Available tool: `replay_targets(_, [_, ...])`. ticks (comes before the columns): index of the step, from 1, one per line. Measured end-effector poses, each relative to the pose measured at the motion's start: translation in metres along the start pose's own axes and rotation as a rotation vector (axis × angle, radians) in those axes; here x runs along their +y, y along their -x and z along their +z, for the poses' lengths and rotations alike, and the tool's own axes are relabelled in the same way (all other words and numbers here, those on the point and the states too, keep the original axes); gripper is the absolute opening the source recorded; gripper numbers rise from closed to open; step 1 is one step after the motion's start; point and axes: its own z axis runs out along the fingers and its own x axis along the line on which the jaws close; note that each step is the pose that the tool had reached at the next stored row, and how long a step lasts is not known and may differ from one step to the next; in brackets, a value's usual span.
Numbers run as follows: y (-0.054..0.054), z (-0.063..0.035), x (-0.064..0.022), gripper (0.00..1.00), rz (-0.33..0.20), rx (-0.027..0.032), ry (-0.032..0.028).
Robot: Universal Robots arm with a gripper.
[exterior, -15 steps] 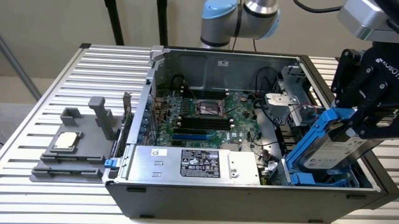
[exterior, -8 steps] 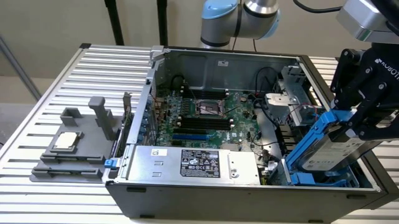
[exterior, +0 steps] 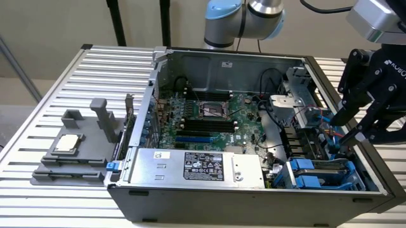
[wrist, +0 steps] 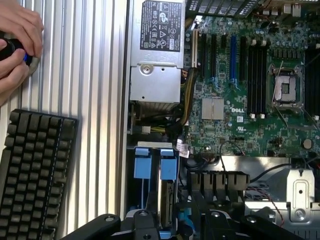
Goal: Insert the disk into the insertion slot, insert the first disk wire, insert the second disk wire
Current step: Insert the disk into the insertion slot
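The disk (wrist: 166,199) stood on edge in the drive cage (exterior: 330,163), which sat just beside the power supply box (exterior: 190,166) inside the open computer case (exterior: 254,195). Its blue handle (wrist: 168,164) was the end nearest the power supply box, and from there its long axis ran straight away from the box toward the case wall on the far side. A second blue handle (wrist: 142,162) sat next to it at the same distance from the box. Whether a drive sat behind that one could not be told. Judged from how it lay, the disk looked already seated in its slot.

The claw (exterior: 339,134) hung above the case past the drive cage, on the side away from the power supply box. That put it over the far end of the disk, not the handle end. So the disk lay from the claw back toward the box, with its length roughly in line with that direction. A blue wire (exterior: 327,128) ran close by the claw's tip. The claw was partly open, but whether it had hold of that wire could not be told.

Out on the slatted worktop (wrist: 95,75), on the other side of the power supply box from the green main board (wrist: 250,75), lay a black keyboard (wrist: 35,170). A person's hands (wrist: 15,40) were there too, around a small dark object.
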Motion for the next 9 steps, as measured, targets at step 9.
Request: replay_targets(9, [0.0002, -0.0003, -0.0083, 0.25, -0.001, -0.0003, 0.0001])
